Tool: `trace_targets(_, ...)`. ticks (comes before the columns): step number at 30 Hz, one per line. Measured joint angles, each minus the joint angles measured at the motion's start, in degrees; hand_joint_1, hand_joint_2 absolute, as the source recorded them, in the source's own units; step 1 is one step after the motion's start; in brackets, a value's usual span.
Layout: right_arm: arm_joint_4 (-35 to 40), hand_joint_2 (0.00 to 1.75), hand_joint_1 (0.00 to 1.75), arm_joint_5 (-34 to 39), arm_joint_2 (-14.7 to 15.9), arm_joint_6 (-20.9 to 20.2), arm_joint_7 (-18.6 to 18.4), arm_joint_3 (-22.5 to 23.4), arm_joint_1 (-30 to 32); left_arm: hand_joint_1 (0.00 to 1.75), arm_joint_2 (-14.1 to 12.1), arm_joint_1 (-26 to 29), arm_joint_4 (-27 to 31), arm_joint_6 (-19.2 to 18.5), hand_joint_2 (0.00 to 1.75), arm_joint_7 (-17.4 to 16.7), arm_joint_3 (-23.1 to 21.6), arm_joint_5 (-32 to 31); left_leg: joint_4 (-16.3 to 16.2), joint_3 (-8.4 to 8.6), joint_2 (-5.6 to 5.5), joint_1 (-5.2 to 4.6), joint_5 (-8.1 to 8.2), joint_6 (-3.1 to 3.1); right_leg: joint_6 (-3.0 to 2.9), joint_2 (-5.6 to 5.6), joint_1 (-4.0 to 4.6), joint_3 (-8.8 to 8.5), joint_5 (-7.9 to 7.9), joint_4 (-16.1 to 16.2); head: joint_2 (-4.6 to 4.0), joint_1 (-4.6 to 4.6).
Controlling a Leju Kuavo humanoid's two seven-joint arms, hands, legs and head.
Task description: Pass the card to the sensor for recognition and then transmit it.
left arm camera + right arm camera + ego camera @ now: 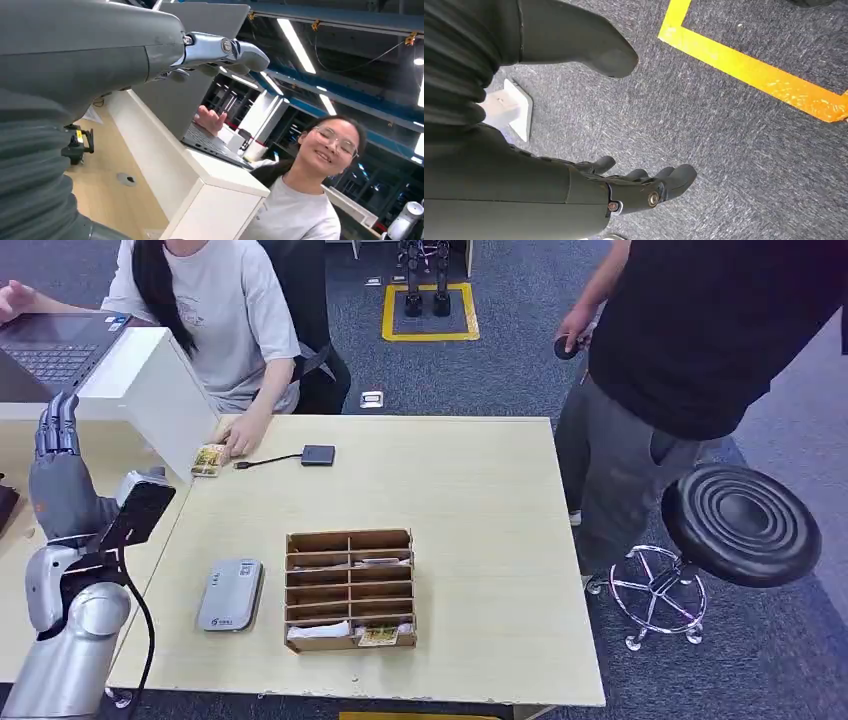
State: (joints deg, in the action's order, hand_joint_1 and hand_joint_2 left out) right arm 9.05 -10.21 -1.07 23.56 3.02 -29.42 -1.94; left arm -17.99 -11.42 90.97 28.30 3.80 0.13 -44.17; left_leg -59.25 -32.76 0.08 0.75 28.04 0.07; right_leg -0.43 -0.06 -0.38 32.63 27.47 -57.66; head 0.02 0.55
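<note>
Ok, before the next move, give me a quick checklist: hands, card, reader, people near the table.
1. Left hand free: ok. It is raised beside the table's left end, fingers up, nothing in it.
2. Right hand free: ok. It hangs over the carpet, holding nothing.
3. Card located: ok. A card lies at the table's far left edge, but the seated person's hand rests right next to it.
4. Sensor clear: ok. Nothing lies on the grey reader left of the wooden organizer.
5. Card face readable: cannot tell.
6. Space clear of people: not ok. A standing person is at the table's right end.
</note>
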Motion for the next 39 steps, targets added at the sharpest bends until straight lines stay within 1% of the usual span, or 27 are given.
trace_targets(39, 0.0, 1.75, 0.00, 0.0, 0.0, 0.0, 0.0, 0.0, 0.0, 0.00, 0.0, -0.1, 0.0, 0.0, 1.75, 0.0, 0.0, 0.0, 0.0, 0.00, 0.00, 0.00, 0.00, 0.00, 0.00, 0.00, 0.00, 0.00, 0.00, 0.0, -0.02, 0.00)
